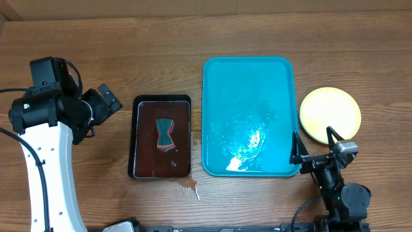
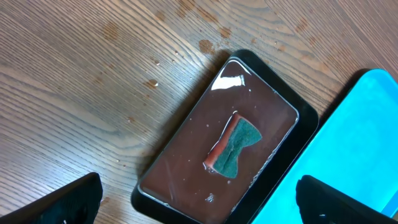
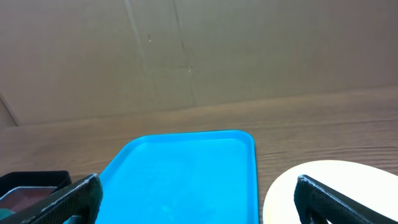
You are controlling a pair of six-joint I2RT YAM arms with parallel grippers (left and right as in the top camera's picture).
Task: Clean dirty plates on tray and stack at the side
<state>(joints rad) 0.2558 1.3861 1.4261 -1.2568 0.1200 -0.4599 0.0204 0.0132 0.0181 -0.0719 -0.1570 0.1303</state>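
Plates (image 1: 329,115): one visible, beside one tray (image 1: 248,77)

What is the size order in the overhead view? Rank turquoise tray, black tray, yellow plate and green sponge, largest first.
1. Turquoise rectangular plastic tray
2. Black rectangular tray with brown inside
3. Pale yellow round plastic plate, as wide as that tray but shorter
4. Green waisted sponge
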